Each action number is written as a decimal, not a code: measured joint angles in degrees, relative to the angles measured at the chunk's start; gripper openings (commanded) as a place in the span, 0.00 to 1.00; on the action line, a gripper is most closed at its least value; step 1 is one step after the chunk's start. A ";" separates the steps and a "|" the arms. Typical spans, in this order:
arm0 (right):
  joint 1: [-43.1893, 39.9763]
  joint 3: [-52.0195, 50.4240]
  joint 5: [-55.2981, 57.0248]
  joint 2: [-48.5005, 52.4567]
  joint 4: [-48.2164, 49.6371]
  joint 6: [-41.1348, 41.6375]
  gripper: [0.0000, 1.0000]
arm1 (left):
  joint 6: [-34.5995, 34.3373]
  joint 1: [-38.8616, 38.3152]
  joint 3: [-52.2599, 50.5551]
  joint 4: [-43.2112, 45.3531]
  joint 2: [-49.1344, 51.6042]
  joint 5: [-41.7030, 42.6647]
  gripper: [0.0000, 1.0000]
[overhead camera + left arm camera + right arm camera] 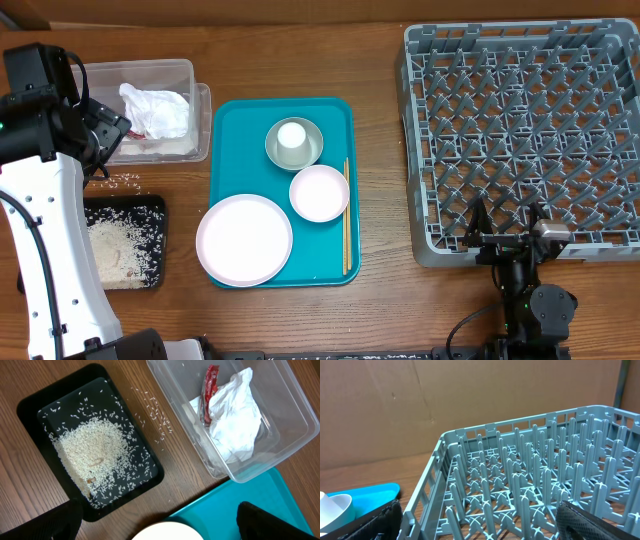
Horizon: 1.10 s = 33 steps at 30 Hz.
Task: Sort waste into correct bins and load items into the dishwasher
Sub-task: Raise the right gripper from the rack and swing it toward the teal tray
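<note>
Napkin [235, 420], crumpled white, and red wrapper [210, 390] lie in clear tub [287, 415]. Rice [92, 455] heaped in black tray [30, 405]; stray grains on wood table [20, 490]. Plate [244, 240], dish [319, 192], cup [291, 135] inside bowl [273, 150], and chopsticks [346, 215] sit on teal tray [235, 130]. Grey rack [520, 120] at right, cardboard wall [420, 405] behind. Left gripper [160, 525] and right gripper [480, 522]: jaws spread wide, holding nothing.

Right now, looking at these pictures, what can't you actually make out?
Overhead: whether the cup in the grey bowl is upright or empty; too small.
Left wrist: what lies beneath the napkin in the clear tub; napkin covers it.
Left wrist: most of the large plate; cut by bottom edge.
</note>
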 measured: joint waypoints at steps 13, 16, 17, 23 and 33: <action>0.00 0.00 0.42 0.00 0.02 0.02 1.00 | 0.00 0.00 0.00 0.00 0.00 0.00 1.00; 0.00 0.00 -0.26 0.00 1.77 0.07 1.00 | 0.00 0.00 0.00 0.00 0.00 0.00 1.00; 0.00 0.00 -1.66 0.00 3.10 0.07 1.00 | 0.00 0.00 0.00 -0.02 0.00 0.02 1.00; 0.00 0.00 -24.55 0.02 15.52 0.07 1.00 | 0.00 0.00 0.00 0.02 0.00 0.02 1.00; 0.02 0.00 -53.40 -0.13 36.04 5.29 1.00 | 0.00 0.00 0.00 0.00 0.00 0.22 1.00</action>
